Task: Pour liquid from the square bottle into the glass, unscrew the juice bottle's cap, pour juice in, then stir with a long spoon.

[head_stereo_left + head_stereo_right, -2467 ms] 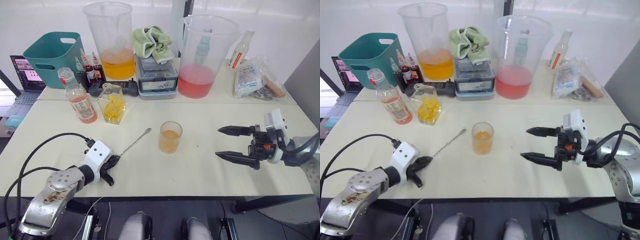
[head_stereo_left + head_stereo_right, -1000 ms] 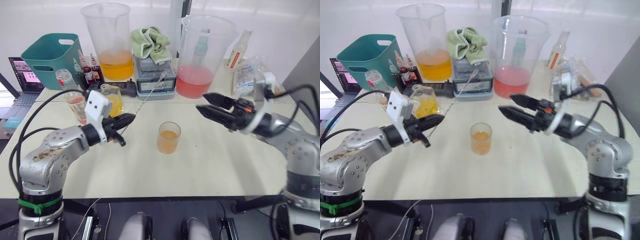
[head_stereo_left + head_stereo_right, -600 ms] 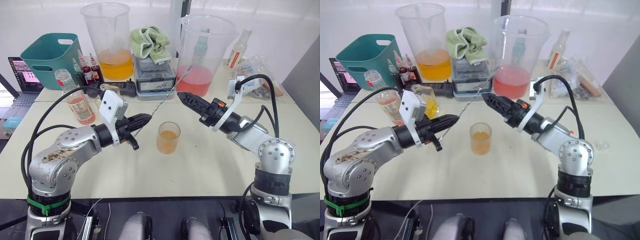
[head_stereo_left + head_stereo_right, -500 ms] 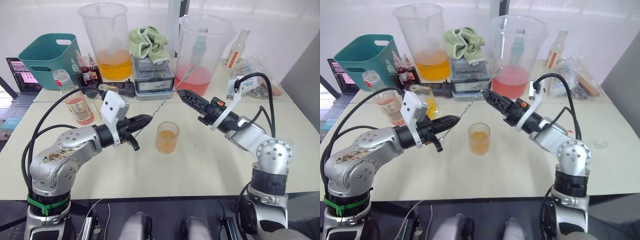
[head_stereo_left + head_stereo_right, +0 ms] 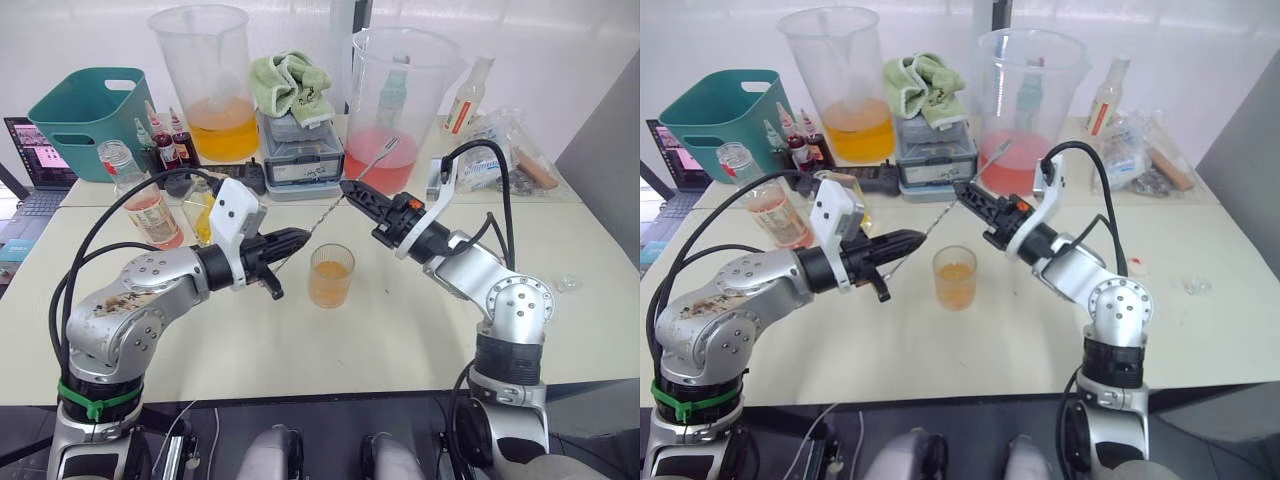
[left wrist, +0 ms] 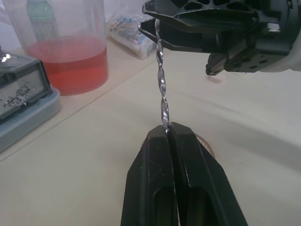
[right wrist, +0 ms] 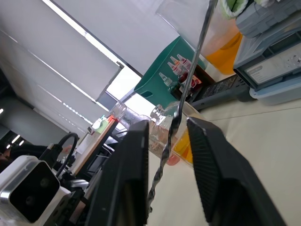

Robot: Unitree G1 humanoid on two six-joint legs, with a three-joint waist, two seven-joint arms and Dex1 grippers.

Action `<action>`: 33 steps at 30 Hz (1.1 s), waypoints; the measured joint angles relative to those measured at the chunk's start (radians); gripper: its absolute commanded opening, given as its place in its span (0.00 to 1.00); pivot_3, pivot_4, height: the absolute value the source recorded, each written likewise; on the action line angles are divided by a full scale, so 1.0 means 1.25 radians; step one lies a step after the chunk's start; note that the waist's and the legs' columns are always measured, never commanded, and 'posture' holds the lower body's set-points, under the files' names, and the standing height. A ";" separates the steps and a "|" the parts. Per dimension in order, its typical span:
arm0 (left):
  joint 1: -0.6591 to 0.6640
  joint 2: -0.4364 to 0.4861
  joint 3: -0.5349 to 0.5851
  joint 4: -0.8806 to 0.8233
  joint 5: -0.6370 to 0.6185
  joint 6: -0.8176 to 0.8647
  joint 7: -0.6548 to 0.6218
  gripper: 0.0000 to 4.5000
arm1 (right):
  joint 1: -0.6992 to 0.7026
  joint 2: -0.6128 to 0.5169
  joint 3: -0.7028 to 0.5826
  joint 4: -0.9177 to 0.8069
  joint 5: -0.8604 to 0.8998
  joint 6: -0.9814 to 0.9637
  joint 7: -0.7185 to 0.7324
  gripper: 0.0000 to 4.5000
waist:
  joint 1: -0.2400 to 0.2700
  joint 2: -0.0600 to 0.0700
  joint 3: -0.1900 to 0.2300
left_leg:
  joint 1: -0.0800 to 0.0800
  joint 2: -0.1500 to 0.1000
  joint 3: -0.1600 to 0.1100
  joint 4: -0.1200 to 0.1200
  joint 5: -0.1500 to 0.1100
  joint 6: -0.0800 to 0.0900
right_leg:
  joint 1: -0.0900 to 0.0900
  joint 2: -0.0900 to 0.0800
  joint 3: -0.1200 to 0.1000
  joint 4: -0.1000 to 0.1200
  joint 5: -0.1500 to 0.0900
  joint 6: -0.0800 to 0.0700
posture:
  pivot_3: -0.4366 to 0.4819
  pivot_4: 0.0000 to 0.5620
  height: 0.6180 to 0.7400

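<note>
The long spoon (image 5: 322,211) hangs slanted in the air above the glass (image 5: 331,276), which holds orange liquid and stands mid-table. My left gripper (image 5: 303,237) is shut on the spoon's lower stem. My right gripper (image 5: 346,187) reaches in from the right, and its open fingers (image 7: 134,169) straddle the twisted stem higher up. The spoon's fork end points toward the pink jug. The square bottle (image 5: 199,212) with yellow liquid is partly hidden behind my left wrist. The juice bottle (image 5: 150,200) stands left of it, open-mouthed. The cap lies on the table to the right, beside my right arm.
Two big jugs stand along the back, one with orange fluid (image 5: 215,90) and one with pink (image 5: 395,100). A grey storage box with a green cloth (image 5: 305,150) sits between them. A teal basket (image 5: 85,110) and small dropper bottles (image 5: 160,140) are back left, a plastic bag (image 5: 500,145) back right.
My left gripper has carried the spoon toward the table's middle. My right gripper has swung in from the right and now has its fingers on either side of the stem.
</note>
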 measured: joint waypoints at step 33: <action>0.065 0.191 0.148 0.057 -0.072 -0.055 -0.164 0.99 | -0.163 -0.334 0.063 0.060 -0.123 -0.028 0.370 0.00 | -0.006 0.000 0.000 | 0.000 0.000 0.003 -0.006 0.001 -0.001 | -0.004 0.000 0.002 -0.002 0.000 0.000 | 0.48 0.27 0.99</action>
